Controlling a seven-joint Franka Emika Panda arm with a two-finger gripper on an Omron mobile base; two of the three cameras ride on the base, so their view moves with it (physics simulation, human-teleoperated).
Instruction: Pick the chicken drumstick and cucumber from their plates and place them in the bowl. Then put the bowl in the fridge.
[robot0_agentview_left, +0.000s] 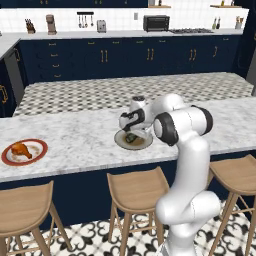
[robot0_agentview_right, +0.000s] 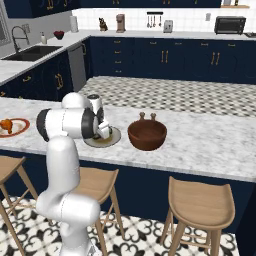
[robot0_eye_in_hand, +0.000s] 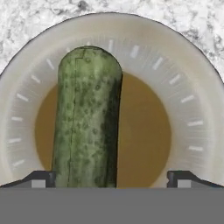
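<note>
Over the beige plate (robot0_agentview_left: 121, 140), the bent arm points its wide-spread claw (robot0_eye_in_hand: 111, 178) down astride the cucumber (robot0_eye_in_hand: 87, 118).

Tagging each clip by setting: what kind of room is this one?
A home-style kitchen, rendered: a marble island counter with wooden stools, navy cabinets, a sink and a toaster oven on the back counter.

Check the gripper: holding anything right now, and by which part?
Nothing held. The gripper is open, low over the beige plate; the cucumber lies on it, close beside one fingertip, the other well clear.
</note>
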